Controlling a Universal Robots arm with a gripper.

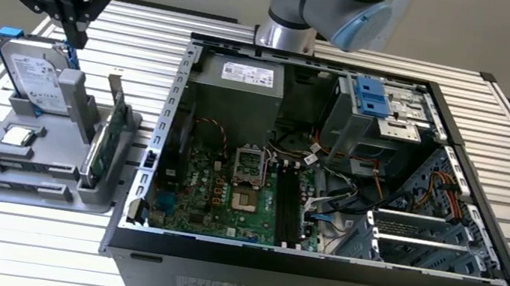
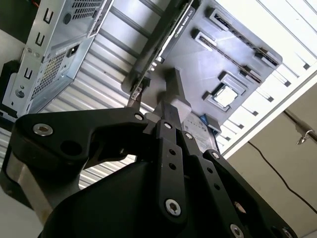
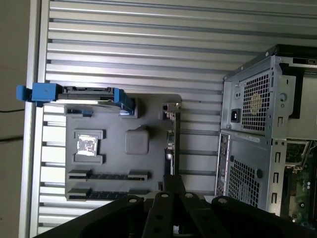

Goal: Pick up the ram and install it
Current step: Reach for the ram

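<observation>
The black gripper (image 1: 76, 33), fingers pinched together, hangs over the upright silver hard drive (image 1: 37, 76) on a grey plastic holder tray (image 1: 49, 167), beside the open black computer case (image 1: 316, 274).

Black jaws, grey tray (image 1: 50, 158), blue-railed silver hard drive (image 1: 37, 76), green card (image 1: 105, 143).

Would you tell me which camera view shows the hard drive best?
The exterior view: the hard drive stands upright in the gray holder, its labelled face showing. The first wrist view shows its thin edge between blue rails; the second wrist view shows a sliver of it behind the gripper.
</observation>
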